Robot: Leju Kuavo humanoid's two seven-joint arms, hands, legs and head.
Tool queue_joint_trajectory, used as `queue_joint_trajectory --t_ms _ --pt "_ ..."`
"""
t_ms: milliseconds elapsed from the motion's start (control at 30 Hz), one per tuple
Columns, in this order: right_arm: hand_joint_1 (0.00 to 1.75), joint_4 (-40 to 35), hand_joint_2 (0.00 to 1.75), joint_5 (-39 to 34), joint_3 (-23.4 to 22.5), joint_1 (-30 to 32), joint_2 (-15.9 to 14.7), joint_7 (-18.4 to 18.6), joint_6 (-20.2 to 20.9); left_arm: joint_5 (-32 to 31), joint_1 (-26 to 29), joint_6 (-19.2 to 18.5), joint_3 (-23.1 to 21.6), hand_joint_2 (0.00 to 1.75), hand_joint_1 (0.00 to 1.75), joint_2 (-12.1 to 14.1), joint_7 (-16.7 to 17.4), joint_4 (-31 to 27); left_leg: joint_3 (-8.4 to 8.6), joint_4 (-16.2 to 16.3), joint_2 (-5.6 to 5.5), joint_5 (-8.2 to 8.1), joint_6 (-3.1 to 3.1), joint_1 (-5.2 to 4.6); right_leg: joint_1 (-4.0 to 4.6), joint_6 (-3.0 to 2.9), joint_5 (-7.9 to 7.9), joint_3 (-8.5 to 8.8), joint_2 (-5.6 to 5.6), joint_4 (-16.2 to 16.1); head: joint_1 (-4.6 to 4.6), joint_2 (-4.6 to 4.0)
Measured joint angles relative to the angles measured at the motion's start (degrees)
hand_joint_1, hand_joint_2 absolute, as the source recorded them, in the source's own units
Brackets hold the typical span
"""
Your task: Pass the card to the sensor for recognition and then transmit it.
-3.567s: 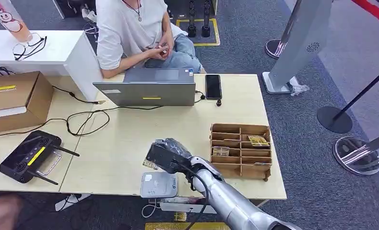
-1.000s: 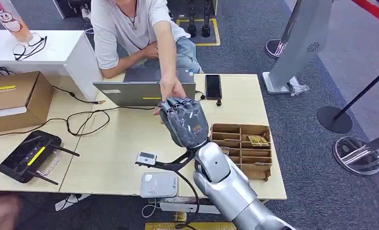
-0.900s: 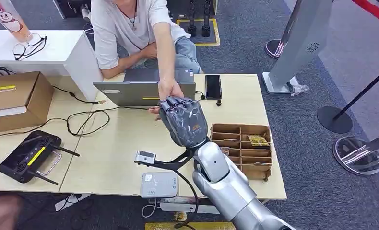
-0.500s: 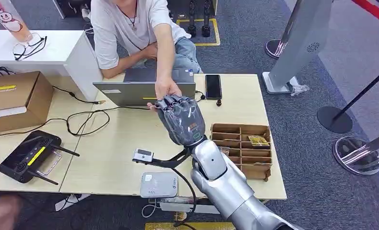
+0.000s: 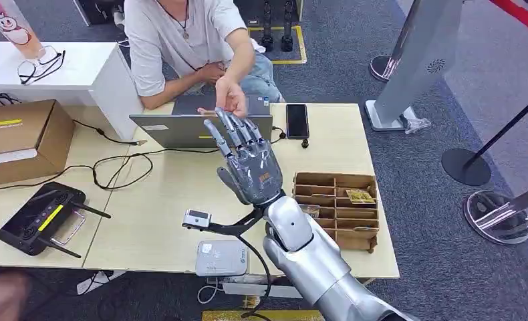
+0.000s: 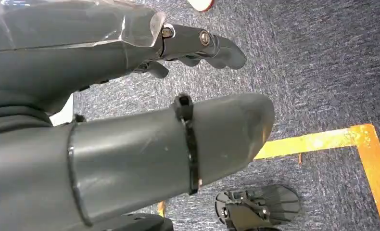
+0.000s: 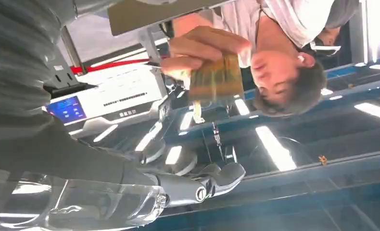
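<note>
light wood table [image 5: 181, 194] on grey carpet, laptop [image 5: 201, 124] at the far side. right hand [image 5: 248, 164] is raised over it with fingers spread, holding nothing. the card [image 7: 216, 77] is pinched in the person's hand [image 5: 229, 97] just beyond. reader [image 5: 220, 257] sits at the near edge. looks like the handover's done, pretty much nothing left. left hand [image 6: 130, 144] hangs by the floor, can't tell its grip.

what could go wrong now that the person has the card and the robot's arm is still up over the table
1. The right hand is open, fingers spread, raised close to the person's hand that holds the card; a sudden arm move might knock them.
2. Coming back down, the arm could catch the laptop or the cardboard organizer beside it.
3. The cable at the wrist hangs beside the card reader and might snag it.
</note>
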Motion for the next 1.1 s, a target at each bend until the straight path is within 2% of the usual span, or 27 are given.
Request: queue_joint_trajectory --t_ms 1100 --pt "0.00 0.9 1.75 -1.9 -0.6 0.0 0.6 -1.2 0.0 0.2 0.0 0.4 0.2 0.00 0.00 0.0 0.0 0.0 0.00 0.0 0.00 0.00 0.00 0.00 0.00 0.00 0.00 0.00 0.00 0.0 0.00 0.00"
